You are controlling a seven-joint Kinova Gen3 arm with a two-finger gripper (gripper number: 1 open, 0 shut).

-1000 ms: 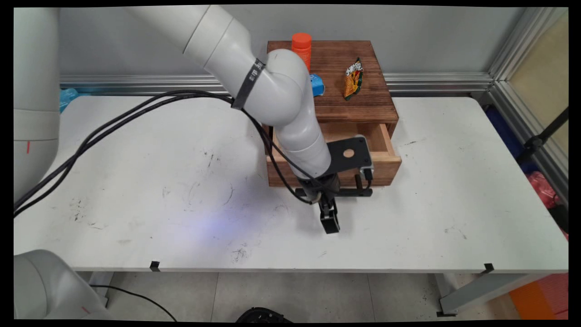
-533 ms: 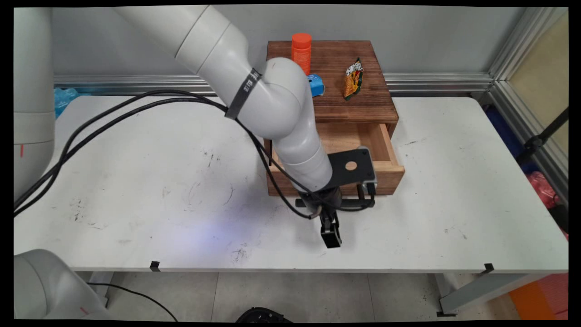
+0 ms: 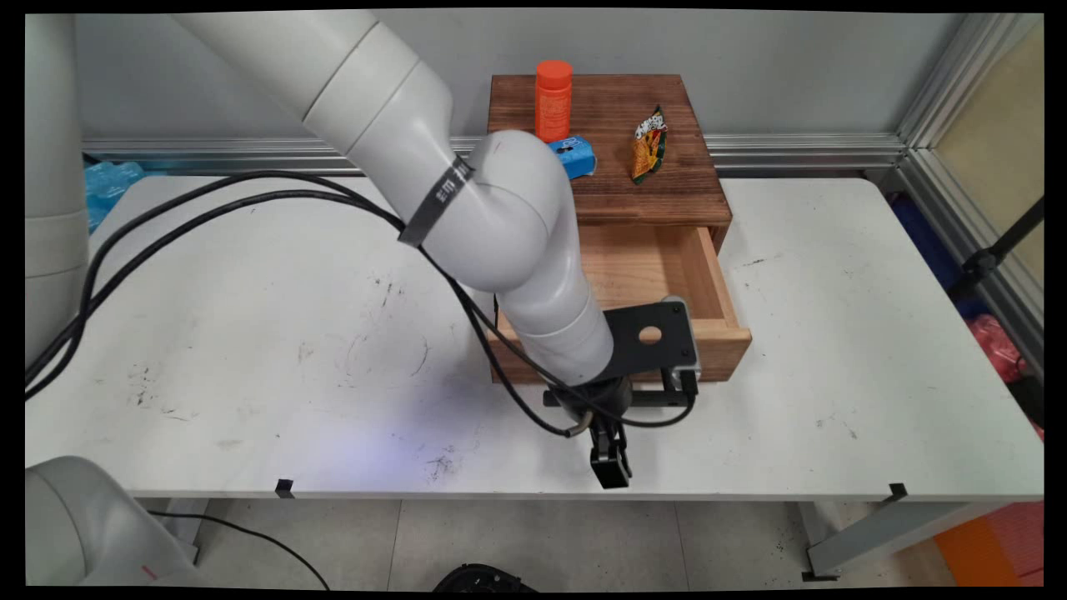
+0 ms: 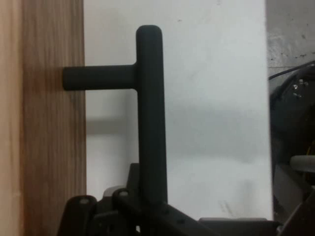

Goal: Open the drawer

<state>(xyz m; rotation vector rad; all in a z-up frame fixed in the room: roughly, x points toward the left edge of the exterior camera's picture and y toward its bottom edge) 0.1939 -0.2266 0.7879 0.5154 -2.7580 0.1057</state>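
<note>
At centre frame in the main view, the black two-finger claw (image 3: 609, 468) hangs by the front of the light wooden drawer (image 3: 658, 275), which stands pulled out of the dark-stained wooden box (image 3: 667, 179) on the white desk (image 3: 250, 333). In the hand view the matte black bar handle (image 4: 150, 113) runs down into the claw's linkage; whether the claw grips it I cannot tell. The rigid, smooth handle should slide the stiff drawer easily if taken mid-bar. On top of the box stand an orange plastic bottle (image 3: 553, 100), a blue packet (image 3: 573, 156) and a crinkled snack bag (image 3: 648, 144).

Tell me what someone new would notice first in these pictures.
The wooden box at the table's far middle, with its drawer pulled open toward the near edge. In front of it the pincer is at the drawer's black handle. On the box top stand an orange bottle, a blue packet and a snack bag.
</note>
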